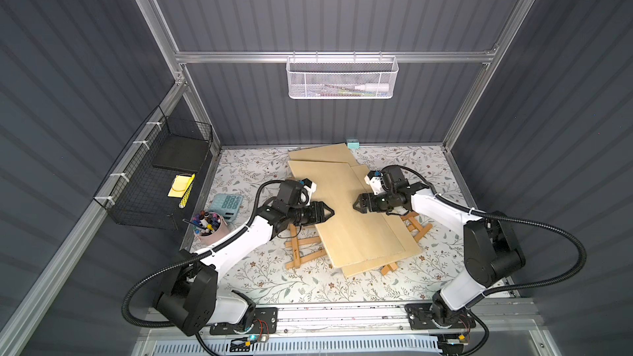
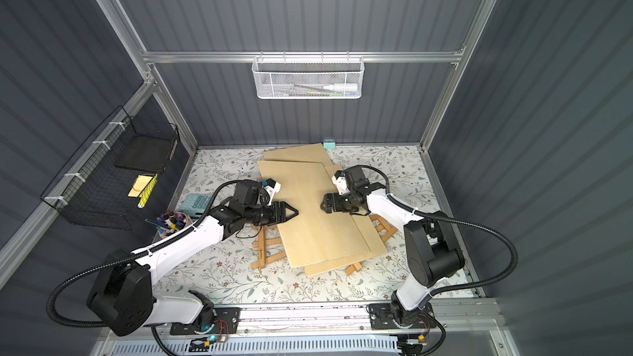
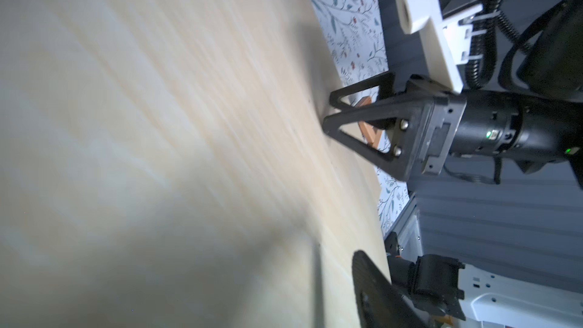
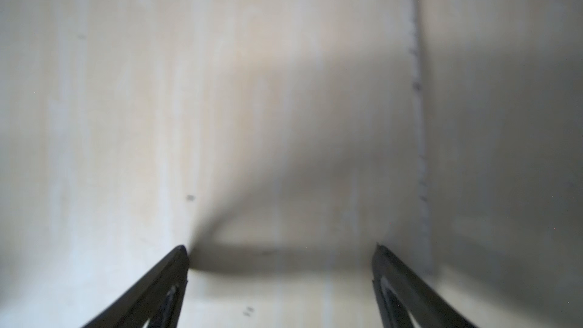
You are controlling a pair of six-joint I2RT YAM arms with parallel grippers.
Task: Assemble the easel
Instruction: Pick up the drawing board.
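Orange-brown wooden easel frames (image 1: 301, 251) (image 2: 265, 255) lie flat on the flowered table, mostly hidden under pale plywood boards; other ends stick out (image 1: 416, 226). The top board (image 1: 349, 234) (image 3: 157, 121) (image 4: 220, 89) rests tilted over them. My left gripper (image 1: 331, 214) (image 2: 296, 213) is at that board's left edge; in the left wrist view only one finger (image 3: 372, 285) shows, lying over the board, and the other is hidden. My right gripper (image 1: 356, 206) (image 2: 323, 207) (image 3: 328, 112) (image 4: 280, 250) is open, with both tips against the board's upper face.
A second board (image 1: 404, 244) lies under the top one and a third (image 1: 325, 155) at the back. A pen cup (image 1: 209, 224) and a calculator (image 1: 226, 205) stand at the left. A black wire basket (image 1: 154, 179) hangs on the left wall, a white mesh basket (image 1: 340, 78) at the back.
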